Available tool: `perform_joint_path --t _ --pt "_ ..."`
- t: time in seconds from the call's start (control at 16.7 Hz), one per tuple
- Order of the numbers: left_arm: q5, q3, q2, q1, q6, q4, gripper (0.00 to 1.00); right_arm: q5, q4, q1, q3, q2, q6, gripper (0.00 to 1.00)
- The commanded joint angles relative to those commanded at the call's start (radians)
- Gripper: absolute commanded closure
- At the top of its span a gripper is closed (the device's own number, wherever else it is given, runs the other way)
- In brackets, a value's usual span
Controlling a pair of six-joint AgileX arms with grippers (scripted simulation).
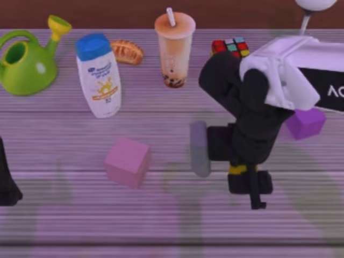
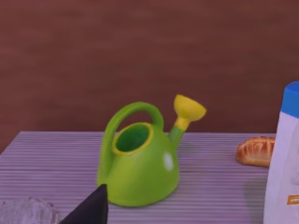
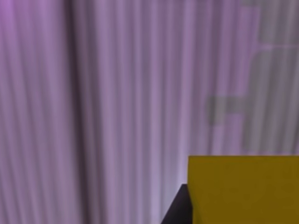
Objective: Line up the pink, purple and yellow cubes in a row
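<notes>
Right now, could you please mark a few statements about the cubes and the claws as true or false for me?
1. The right claw holds the yellow cube. True.
2. The pink cube touches the purple cube. False: they lie far apart, pink left of centre, purple at the right.
3. The watering can stands at the table's far left. True.
4. The left claw grips the pink cube. False: it sits at the left edge, away from the cube.
5. The three cubes already form a row. False: they are scattered.
</notes>
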Motion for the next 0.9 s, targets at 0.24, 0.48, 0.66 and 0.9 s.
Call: perform_joint_path --t 0.24,0.48,0.66,0.9 --pt "0.000 0.000 0.000 0.000 0.000 0.000 0.00 0.000 0.138 0.000 -0.078 0.052 0.002 1.00" --pt "0.000 0.000 0.000 0.000 0.000 0.000 0.00 0.001 0.242 0.004 -0.140 0.097 0.000 1.00" --pt "0.000 0.000 0.000 0.000 0.000 0.000 0.00 0.001 0.244 0.004 -0.141 0.097 0.000 1.00" --pt "0.000 0.000 0.000 0.000 0.000 0.000 0.00 0.001 0.244 0.004 -0.141 0.097 0.000 0.77"
